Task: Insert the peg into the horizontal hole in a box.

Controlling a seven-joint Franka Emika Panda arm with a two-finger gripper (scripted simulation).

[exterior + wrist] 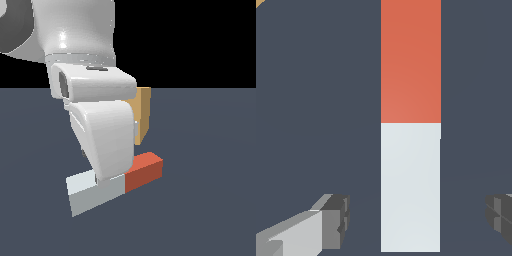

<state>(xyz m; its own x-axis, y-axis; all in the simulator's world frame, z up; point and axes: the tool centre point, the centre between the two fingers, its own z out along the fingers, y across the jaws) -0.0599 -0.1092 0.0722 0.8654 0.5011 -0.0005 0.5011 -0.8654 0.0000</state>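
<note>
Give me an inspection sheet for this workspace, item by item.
Surface: flat dark grey-blue floor, bare where seen.
Peg: lies flat, one half pale grey, the other red-orange.
Box: tan, behind the arm, mostly hidden; hole not visible.
Clutter: nothing seen.
Claw: open, fingers on either side of the peg's pale half, apart from it.
Cables: nothing seen.
Surroundings: black backdrop above the floor.
</note>
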